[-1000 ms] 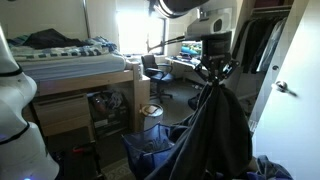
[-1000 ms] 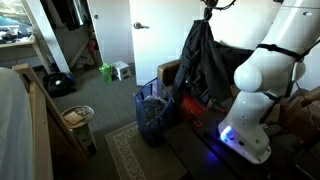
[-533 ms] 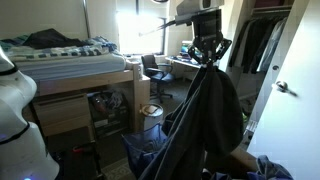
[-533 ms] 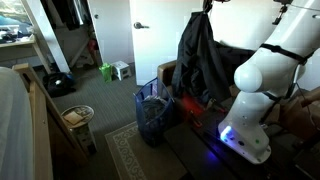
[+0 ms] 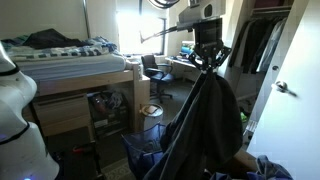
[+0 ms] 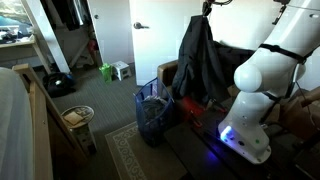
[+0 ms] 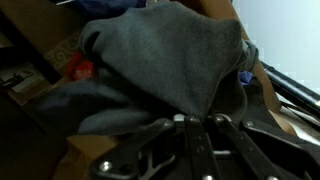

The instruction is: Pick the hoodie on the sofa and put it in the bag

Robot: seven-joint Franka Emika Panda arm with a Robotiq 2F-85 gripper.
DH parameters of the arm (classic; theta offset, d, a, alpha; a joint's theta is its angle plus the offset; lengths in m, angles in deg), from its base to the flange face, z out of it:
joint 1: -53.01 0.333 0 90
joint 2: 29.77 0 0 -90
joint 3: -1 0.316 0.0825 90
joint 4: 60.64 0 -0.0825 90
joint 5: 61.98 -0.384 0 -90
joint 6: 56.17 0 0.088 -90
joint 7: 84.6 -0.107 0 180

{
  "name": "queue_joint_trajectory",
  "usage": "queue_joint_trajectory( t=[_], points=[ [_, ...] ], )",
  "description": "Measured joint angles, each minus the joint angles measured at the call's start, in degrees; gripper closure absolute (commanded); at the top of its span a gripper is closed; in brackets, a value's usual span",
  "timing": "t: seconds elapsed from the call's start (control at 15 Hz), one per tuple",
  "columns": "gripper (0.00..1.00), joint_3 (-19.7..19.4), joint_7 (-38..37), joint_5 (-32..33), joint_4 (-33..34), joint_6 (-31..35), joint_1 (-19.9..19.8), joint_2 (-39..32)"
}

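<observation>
Hoodie (image 5: 212, 120) hangs full length in the air from the end effector (image 5: 210, 64), which is pinched tight on its top, near the blue bag (image 6: 150, 112) on the floor.

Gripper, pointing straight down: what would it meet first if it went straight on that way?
The gripper would meet the hoodie hanging from its jaws; beyond it, perhaps the blue bag, but depth is unclear.

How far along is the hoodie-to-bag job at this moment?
Done: the hoodie is picked up and hangs from the hand, which is shut on its top. In hand: it is held high, not yet over the blue bag on the floor. Left: bring it over, lower, release.
</observation>
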Motion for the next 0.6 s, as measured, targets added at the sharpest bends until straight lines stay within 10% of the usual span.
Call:
queue_joint_trajectory(
  t=[0.6],
  points=[
    [0.98, 4.92, 0.01, 4.7, 0.52, 1.77, 1.95, 4.06]
  ],
)
